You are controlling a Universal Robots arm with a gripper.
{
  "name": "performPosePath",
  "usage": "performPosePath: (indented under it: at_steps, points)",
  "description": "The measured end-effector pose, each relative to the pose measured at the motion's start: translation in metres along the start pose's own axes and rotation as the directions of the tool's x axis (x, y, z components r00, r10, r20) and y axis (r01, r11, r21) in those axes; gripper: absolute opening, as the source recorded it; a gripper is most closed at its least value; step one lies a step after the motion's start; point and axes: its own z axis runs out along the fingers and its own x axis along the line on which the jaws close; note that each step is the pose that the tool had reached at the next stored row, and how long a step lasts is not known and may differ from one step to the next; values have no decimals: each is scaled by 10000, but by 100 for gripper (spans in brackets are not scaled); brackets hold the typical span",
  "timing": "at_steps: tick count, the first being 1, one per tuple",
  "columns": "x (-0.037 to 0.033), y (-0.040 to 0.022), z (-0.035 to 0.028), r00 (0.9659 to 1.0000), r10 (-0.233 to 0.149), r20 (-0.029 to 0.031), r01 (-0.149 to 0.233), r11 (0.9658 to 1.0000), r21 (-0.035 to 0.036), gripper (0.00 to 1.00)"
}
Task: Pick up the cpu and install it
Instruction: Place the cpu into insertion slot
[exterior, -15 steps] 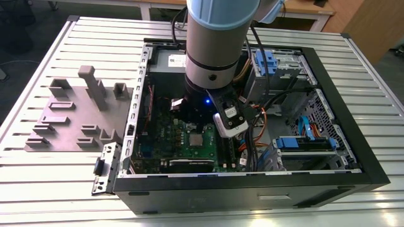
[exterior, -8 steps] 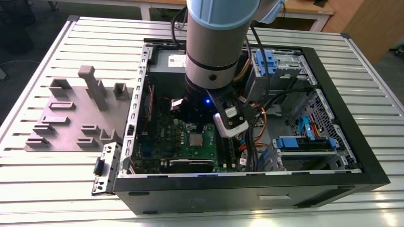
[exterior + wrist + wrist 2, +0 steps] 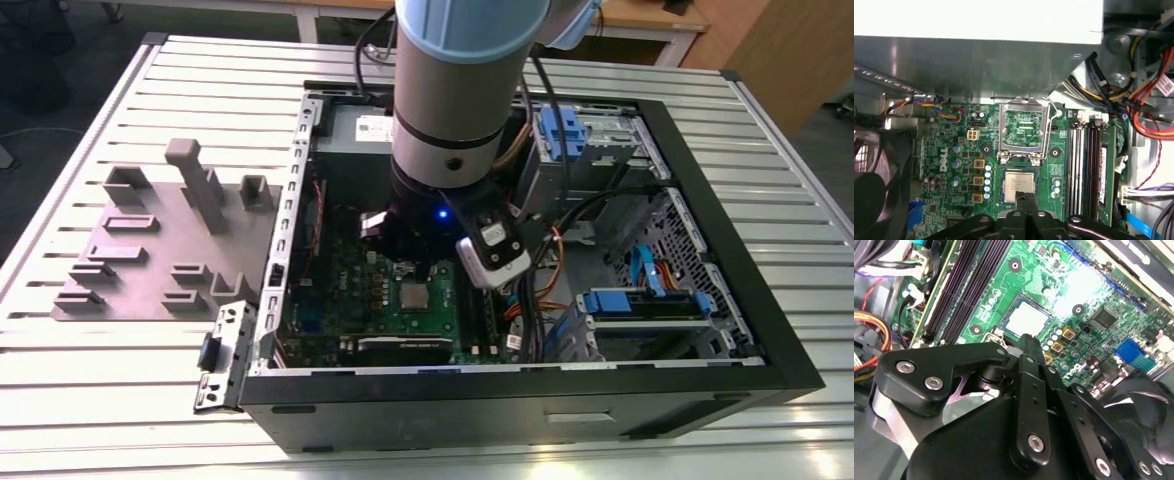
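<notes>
1. cpu [image 3: 1018, 186] lies flat in its socket on the green motherboard [image 3: 939, 165]; socket frame [image 3: 1002, 130] stands flipped open beside it
2. claw [image 3: 1027, 196] sits just over the cpu's edge; fingers pinched together, gripping nothing
3. judged step: cpu seated, install unfinished; frame not yet closed

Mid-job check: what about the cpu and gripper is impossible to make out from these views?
First wrist view: the gripper covers one edge of the cpu; contact unclear.
Second wrist view: glare washes out the motherboard beside the cpu.
Exterior view: the arm hides the motherboard behind the cpu; seating too small to judge.
</notes>
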Motion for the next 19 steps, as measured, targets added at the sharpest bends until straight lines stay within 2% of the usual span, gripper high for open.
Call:
performPosePath:
  at_steps: [5, 19]
  points:
    - [0, 0, 0, 9976, -689, -33, 689, 9976, 5, 11]
    - [0, 0, 0, 9971, -756, -37, 756, 9971, 5, 11]
